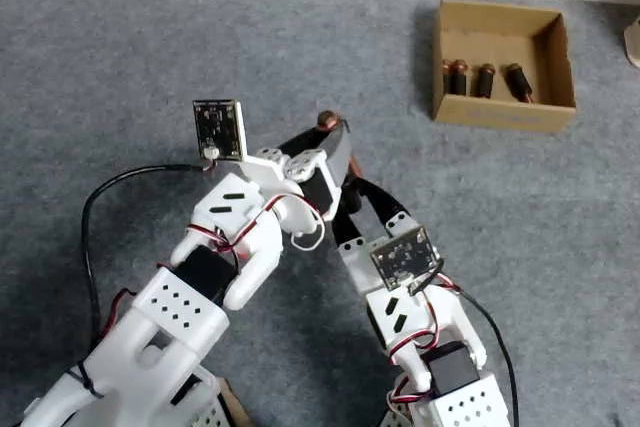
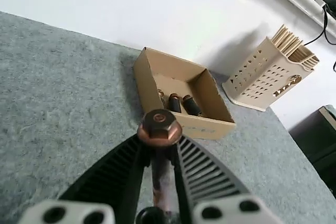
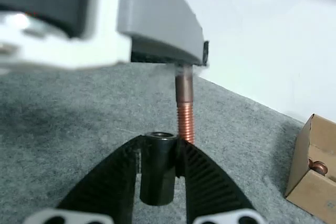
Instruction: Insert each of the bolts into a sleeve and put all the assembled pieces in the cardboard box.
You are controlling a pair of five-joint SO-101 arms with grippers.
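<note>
Holding a copper bolt (image 2: 159, 126) by its shaft, the left pincer (image 2: 160, 141) is squeezed closed, and the bolt's head pokes out past the tips. The right pincer (image 3: 159, 146) is closed on a black sleeve (image 3: 157, 177). The bolt's screw end sits right by the sleeve's open top. Four finished pieces (image 1: 485, 79) lie in the cardboard box (image 1: 500, 113) on the grey bench (image 1: 120, 67).

txt: none legible | labels/nos/signs: none readable — checked all 3 views

bolt (image 2: 159, 125) x1 | sleeve (image 3: 157, 169) x1 | assembled pcs (image 1: 485, 80) x4 | cardboard box (image 1: 497, 115) x1
</note>
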